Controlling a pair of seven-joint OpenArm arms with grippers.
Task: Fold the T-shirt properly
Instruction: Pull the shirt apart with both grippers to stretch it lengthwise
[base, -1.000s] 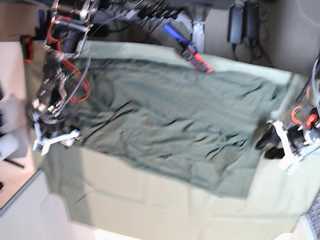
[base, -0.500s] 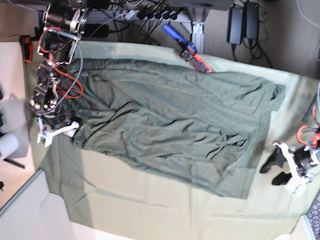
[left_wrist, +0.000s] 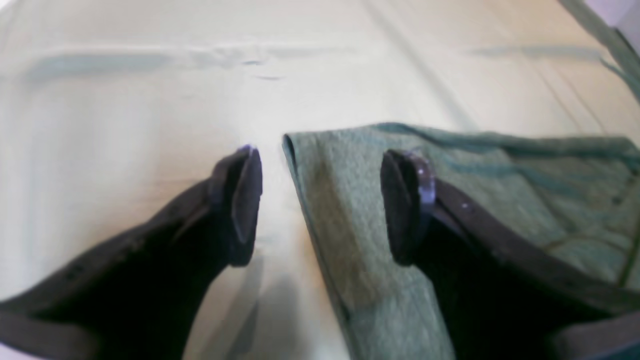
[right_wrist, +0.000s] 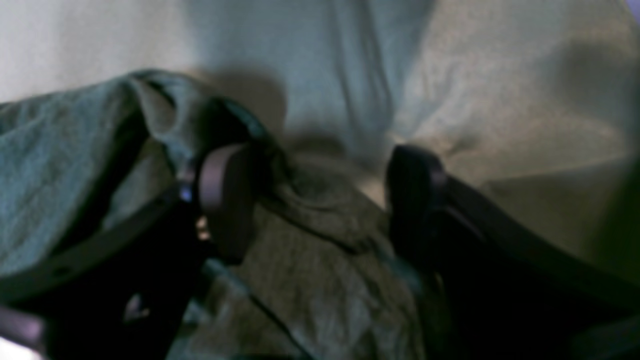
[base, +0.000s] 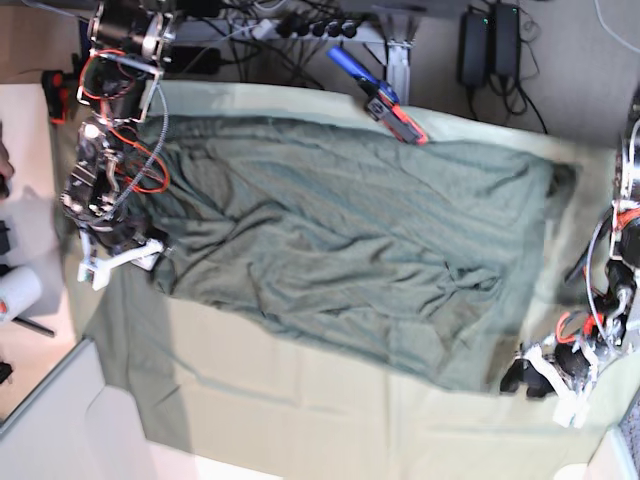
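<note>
T-shirt (base: 340, 240) spread flat mid-counter, wrinkled, unfolded; all folds pending. Left hand (left_wrist: 320, 200) wide open straddling a hem corner, gripping nothing. Right hand (right_wrist: 320, 200) wide open over bunched edge, empty.

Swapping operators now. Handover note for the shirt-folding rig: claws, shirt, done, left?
Left claw: open, low over a corner of the T-shirt, one finger above the fabric, the other above the tablecloth. Nothing gripped.
Right claw: open, at the opposite end of the shirt over bunched fabric. Nothing gripped.
T-shirt: spread out on the tablecloth, wrinkled, both edges near the claws.
Done: no fold visible.
Left: grip both ends and make every fold.
</note>
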